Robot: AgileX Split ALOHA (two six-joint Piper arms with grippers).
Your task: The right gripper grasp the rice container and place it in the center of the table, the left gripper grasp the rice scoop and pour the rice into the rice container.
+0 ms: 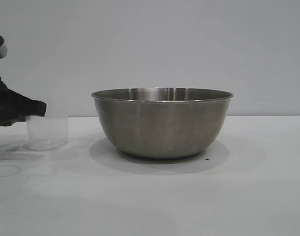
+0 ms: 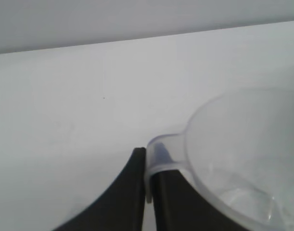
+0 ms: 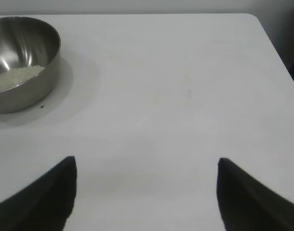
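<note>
Steel bowl [image 1: 162, 123] upright at centre of white table [image 1: 150, 196], rim level, shadow pooled beneath it. Inside, seen from the right wrist camera, a low heap of off-white rice [image 3: 14, 78] against the bowl's inner wall. Small dark speck on the tabletop just beside the bowl's base.

At far left of the exterior view, left gripper [image 1: 34, 112] low over the table, black fingers clamped shut on the side handle of the clear plastic scoop [image 1: 46, 132]. Scoop upright, base on or just above the tabletop; contact cannot be told. Scoop well left of the bowl, apart from it. In the left wrist view, handle tab pinched between the two finger tips [image 2: 137, 163], cup mouth open toward the camera, interior looking empty of grains. Faint ring marks on the table near the scoop.

Right gripper [image 3: 147, 166] out of the exterior view, seen only through its own wrist camera: fingers spread wide, holding nothing, bare table between them. Bowl far off from that gripper, no contact. Table edge and rounded corner visible beyond it.
</note>
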